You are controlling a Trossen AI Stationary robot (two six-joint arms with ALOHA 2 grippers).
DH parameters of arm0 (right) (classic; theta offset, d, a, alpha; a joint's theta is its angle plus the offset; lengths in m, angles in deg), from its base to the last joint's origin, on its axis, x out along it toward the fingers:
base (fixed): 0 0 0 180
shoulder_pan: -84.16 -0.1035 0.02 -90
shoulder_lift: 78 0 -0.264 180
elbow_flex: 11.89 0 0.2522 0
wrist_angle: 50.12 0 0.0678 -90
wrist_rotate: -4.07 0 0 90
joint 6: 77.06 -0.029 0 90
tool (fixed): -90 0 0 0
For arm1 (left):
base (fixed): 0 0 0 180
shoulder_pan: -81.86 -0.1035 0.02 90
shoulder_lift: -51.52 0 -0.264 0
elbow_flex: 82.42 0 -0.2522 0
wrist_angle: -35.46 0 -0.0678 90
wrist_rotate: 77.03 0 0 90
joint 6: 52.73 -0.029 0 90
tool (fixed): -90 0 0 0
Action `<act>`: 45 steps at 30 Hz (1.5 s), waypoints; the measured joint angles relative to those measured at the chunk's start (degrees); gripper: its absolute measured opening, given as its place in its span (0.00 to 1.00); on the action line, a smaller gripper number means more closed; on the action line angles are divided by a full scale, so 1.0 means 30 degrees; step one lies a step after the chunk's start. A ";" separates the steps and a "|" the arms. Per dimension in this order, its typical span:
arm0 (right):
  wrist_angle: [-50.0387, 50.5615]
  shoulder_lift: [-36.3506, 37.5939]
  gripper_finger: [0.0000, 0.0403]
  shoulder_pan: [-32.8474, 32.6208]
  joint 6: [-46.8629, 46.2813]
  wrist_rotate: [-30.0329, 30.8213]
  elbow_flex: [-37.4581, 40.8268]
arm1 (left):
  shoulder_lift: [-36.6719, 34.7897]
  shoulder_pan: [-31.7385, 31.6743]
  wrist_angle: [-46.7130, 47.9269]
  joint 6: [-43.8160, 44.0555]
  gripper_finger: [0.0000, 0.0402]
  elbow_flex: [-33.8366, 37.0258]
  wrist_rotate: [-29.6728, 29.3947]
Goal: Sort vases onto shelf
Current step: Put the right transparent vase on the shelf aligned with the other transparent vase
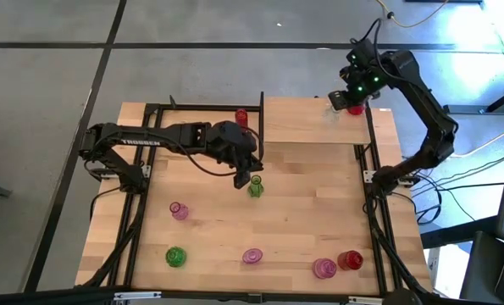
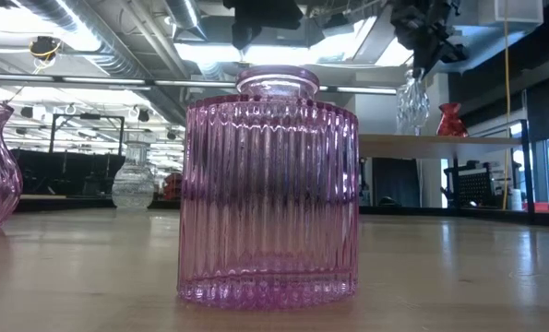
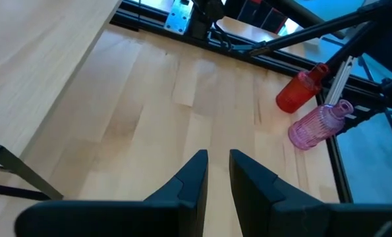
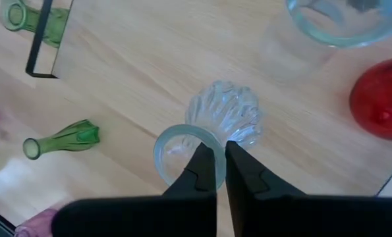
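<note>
The shelf [image 1: 311,123] is a raised light-wood board at the far right part of the table [image 1: 209,241], with black posts at its corners. The right gripper [image 4: 220,172] hangs over the far right area of the shelf, and its fingers pinch the rim of a clear ribbed vase [image 4: 225,118]. In the low view this clear vase [image 2: 411,101] hangs a little above the board. A red vase [image 4: 383,99] and a wider clear vase [image 4: 337,20] stand close beside it on the shelf, so the free room there is small.

The left gripper [image 1: 241,180] is above the middle of the table, just beside a green vase [image 1: 256,186]. Its fingers [image 3: 192,178] stand nearly together with a narrow gap and hold nothing.

The near half of the table has more open wood. There a pink vase [image 1: 179,210], a green round vase [image 1: 176,256] and a pink ribbed vase [image 1: 252,255] stand apart from one another, and another pink vase [image 1: 323,268] and a red vase [image 1: 350,260] stand close side by side. One more red vase [image 1: 242,116] stands at the far edge, left of the shelf.
</note>
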 joint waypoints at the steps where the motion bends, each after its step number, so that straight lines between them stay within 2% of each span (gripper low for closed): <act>1: 0.0000 -0.0140 0.00 0.0000 0.0015 0.0004 0.0000 | 0.0000 0.0010 0.0000 0.0000 0.14 0.0000 0.0000; 11: -0.0010 -0.0848 0.00 0.0001 -0.0262 -0.0175 0.0015 | 0.0000 0.0000 0.0007 -0.0003 0.14 0.0000 0.0015; 21: -0.0045 -0.0002 0.00 0.2079 -0.0913 -0.1178 0.0036 | 0.0000 0.0000 0.0015 -0.0036 0.14 0.0000 0.0022; 27: -0.0074 0.0412 0.00 0.2215 -0.1329 -0.1973 0.0708 | 0.0000 0.0000 0.0007 -0.0577 0.14 0.0000 -0.0015; 33: 0.0019 0.0715 0.00 0.2210 -0.1319 -0.1973 0.2793 | 0.0000 0.0000 0.0009 -0.0852 0.14 0.0000 -0.0013; 45: -0.0033 0.0733 0.00 0.2237 -0.0954 -0.1236 0.2863 | 0.0000 0.0000 0.0011 -0.0849 0.14 0.0000 0.0022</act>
